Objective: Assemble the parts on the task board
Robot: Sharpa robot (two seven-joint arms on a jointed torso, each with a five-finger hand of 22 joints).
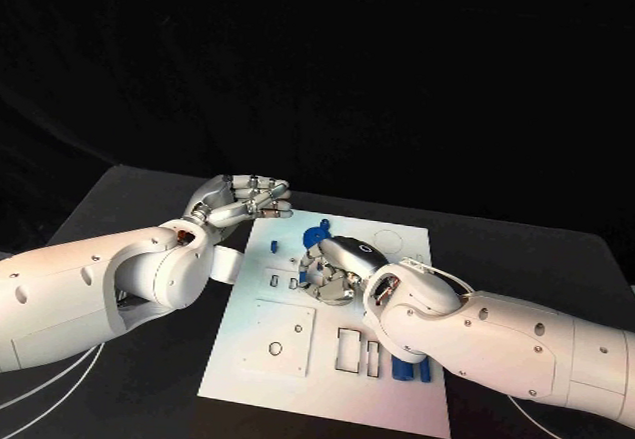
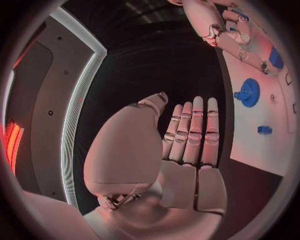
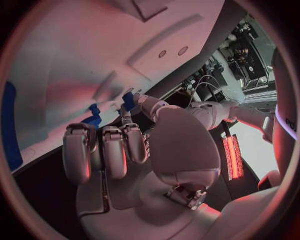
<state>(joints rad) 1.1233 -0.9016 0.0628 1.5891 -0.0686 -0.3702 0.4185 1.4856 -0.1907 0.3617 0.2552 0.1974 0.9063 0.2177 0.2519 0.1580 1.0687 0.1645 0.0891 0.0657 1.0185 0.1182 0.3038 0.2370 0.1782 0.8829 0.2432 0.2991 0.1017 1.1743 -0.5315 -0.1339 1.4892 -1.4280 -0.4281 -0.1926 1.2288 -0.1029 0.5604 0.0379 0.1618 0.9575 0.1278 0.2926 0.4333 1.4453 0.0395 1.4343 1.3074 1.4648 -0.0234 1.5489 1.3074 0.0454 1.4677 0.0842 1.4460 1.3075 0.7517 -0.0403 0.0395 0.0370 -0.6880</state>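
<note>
The white board (image 1: 330,381) lies in the middle of the black tabletop (image 1: 547,254), its long side running away from the robot. The left hand (image 1: 243,203) hovers just off the board's far left corner, over the tabletop, holding nothing; in the left wrist view its fingers (image 2: 197,130) are straight and lie side by side, the thumb a little apart, palm bare. The right hand (image 1: 337,271) is down over the middle of the board, back upward, fingers bent toward the surface. In the right wrist view its fingers (image 3: 103,150) are curled, and a small blue part (image 3: 128,101) sits right at the fingertips, but I cannot tell whether it is pinched or only touched. A blue gear (image 1: 317,232) stands on the board just beyond the right hand, near the far edge; the left wrist view shows it as a toothed disc (image 2: 249,92) with a small blue block (image 2: 264,130) lying apart from it on the white surface. Two blue pegs (image 1: 412,371) lie side by side near the board's near right corner, partly under the right forearm, beside rectangular slots (image 1: 351,350) cut in the board.
</note>
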